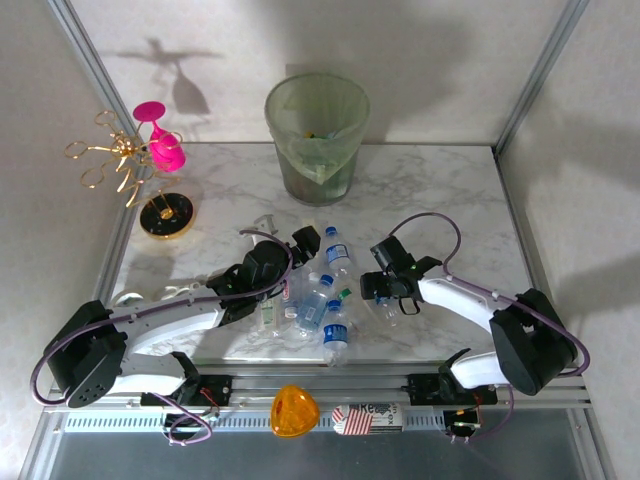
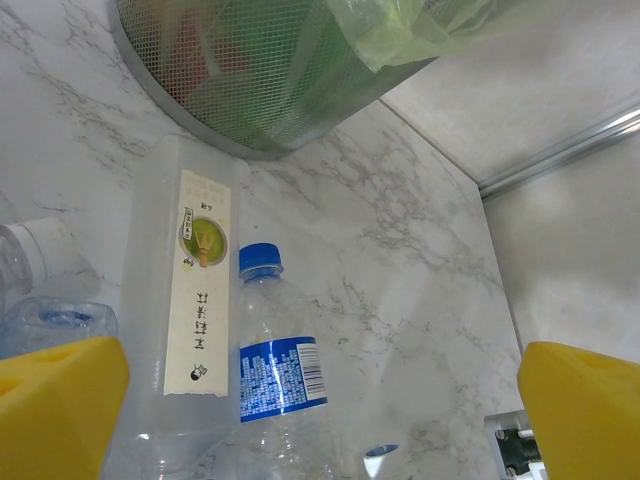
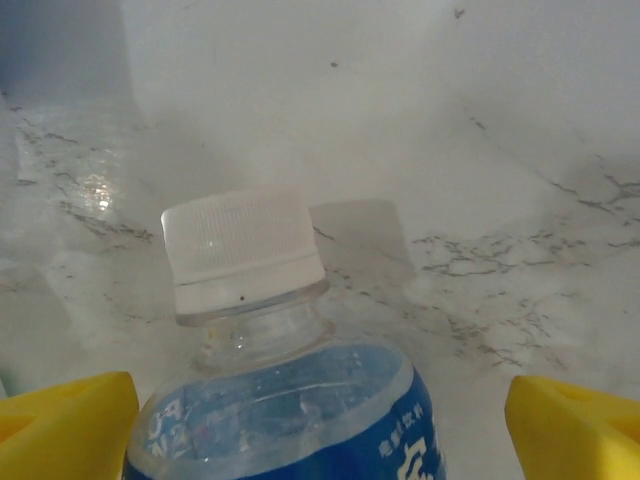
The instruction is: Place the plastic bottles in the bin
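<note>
Both gaped wide near the pale-green round bin (image 1: pixel 317 140): left pincer (image 2: pixel 320 410) over a blue-capped clear bottle (image 2: pixel 272 372), right pincer (image 3: pixel 320 425) astride a white-capped bottle (image 3: pixel 243 258), on marbled desk (image 2: pixel 410 250).

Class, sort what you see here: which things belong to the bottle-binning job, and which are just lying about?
Belong to the job:
plastic bottles
bin

Just lying about:
pink goblet
gold wire rack
orange dome-shaped object
</note>
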You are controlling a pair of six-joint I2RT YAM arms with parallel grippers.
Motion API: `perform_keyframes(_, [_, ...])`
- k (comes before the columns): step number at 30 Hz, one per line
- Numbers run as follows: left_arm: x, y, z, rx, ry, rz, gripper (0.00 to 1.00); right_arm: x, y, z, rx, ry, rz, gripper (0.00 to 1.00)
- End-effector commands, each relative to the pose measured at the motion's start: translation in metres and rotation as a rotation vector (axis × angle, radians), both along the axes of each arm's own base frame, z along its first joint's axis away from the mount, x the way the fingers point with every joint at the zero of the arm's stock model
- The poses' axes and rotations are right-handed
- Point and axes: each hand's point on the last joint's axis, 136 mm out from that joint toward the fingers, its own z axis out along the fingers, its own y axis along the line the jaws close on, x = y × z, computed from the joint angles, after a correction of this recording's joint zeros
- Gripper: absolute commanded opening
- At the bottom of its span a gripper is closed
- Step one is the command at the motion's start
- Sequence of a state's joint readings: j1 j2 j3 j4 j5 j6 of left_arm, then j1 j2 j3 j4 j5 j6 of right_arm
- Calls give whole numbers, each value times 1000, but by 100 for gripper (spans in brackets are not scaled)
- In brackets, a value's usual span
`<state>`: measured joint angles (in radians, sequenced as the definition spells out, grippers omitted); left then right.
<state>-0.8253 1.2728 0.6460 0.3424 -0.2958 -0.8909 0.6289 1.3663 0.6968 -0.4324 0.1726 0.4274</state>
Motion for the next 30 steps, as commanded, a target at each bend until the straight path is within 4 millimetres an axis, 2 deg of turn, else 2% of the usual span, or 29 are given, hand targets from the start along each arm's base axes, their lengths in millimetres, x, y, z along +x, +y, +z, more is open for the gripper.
perform_keyframes(1, [-3,-1,6,-19,-28,-2,100,-4,-2,10,11,-3,-12,96])
perform_keyframes(8, [-5,2,-3,-32,-20,5,99,-26,-14,-11,-22,95,-41,90])
perform_keyframes(20, [-5,8,-7,-7,-28,25,100,-20,-15,-29,-70,119,-52,82])
perform_keyframes(25, [-5,11,-6,6,-37,33,100,-15,-12,-24,-68,104,-43,73])
perform_keyframes(30, [-5,14,-5,10,-48,45,100,-1,-8,-3,-54,32,-41,58])
